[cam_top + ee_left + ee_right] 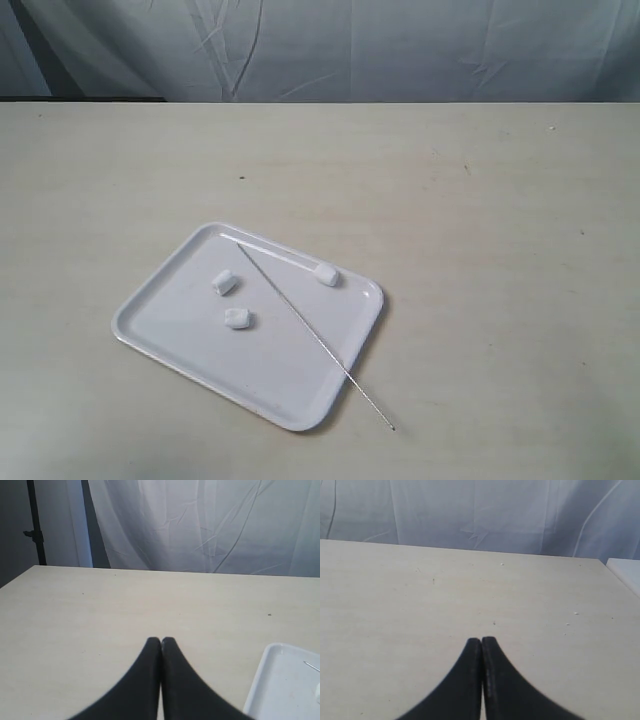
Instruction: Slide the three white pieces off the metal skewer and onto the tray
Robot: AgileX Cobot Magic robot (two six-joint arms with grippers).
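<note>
The white tray (pixel 170 355) lies on the table in the exterior view. Three white pieces rest loose on it: one (pixel 225 283) at the left, one (pixel 238 319) nearer the front, one (pixel 327 275) by the far rim. The thin metal skewer (pixel 310 330) lies diagonally across the tray, its tip past the front right edge on the table. No piece is on it. Neither arm appears in the exterior view. My left gripper (pixel 161 639) is shut and empty over bare table, the tray's corner (pixel 270 680) beside it. My right gripper (pixel 482 639) is shut and empty too.
A pale wooden table (pixel 480 200) stretches around the tray, with a white cloth backdrop (pixel 350 45) behind it. A dark stand (pixel 36 525) rises beyond the table's edge in the left wrist view. A white edge (pixel 626 572) shows at the table's side in the right wrist view.
</note>
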